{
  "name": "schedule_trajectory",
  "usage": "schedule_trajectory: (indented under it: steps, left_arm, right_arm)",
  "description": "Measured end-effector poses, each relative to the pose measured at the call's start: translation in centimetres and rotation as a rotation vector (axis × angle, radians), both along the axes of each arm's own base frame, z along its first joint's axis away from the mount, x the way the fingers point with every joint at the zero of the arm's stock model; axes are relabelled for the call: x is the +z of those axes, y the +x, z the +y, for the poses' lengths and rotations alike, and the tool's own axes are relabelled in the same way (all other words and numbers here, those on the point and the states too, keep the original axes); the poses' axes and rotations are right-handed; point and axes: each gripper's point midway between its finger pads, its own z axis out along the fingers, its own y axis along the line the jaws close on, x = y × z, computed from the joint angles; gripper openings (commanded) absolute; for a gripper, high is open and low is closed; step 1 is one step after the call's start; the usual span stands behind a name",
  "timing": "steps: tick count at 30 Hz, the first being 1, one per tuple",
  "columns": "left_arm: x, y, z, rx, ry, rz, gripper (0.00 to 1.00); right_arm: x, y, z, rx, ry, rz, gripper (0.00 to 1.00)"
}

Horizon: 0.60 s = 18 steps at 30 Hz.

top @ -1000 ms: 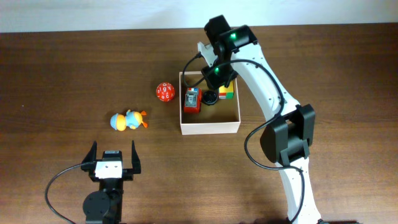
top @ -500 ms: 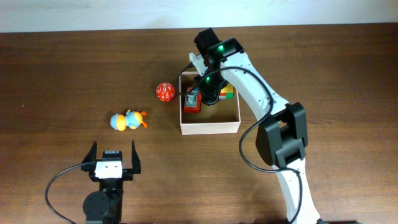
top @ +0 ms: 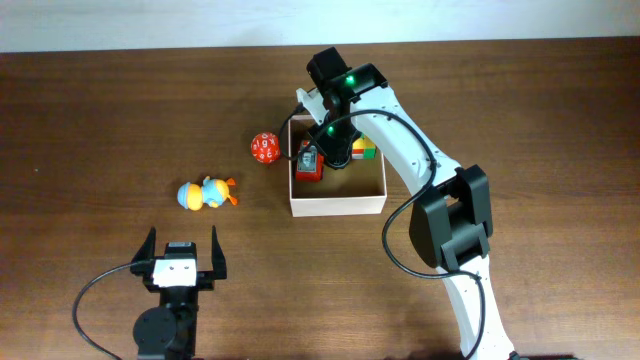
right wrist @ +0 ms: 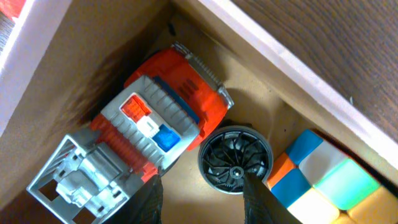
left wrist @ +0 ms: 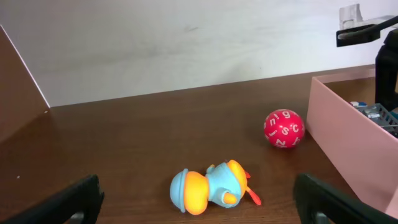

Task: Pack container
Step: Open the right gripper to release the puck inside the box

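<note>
We are seeing the container (top: 338, 206) sitting mid-table (top: 100, 100), just right of a red ball (top: 264, 148). The right end effector (top: 333, 150) is hanging in its far-left corner, fingers apart, gripping nothing, over a red truck (right wrist: 155, 124), black wheel (right wrist: 235, 163) and colored cube (right wrist: 317, 177). The left end effector (top: 183, 252) is resting open, nearer than a duck toy (top: 207, 193).

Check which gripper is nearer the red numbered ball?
Right. The right gripper hangs over the container, and the red ball sits just outside that box's wall. The left gripper is at the near table edge, much farther from the ball.
</note>
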Motion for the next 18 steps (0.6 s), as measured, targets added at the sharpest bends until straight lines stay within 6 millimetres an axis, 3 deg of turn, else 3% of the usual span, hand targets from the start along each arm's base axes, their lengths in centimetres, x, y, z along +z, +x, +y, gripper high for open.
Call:
schedule_trajectory:
  steps: [18]
  left_arm:
    - [0.0, 0.0, 0.0, 0.000, 0.000, 0.000, 0.99]
  right_arm:
    - [0.2, 0.0, 1.0, 0.112, 0.044, -0.018, 0.35]
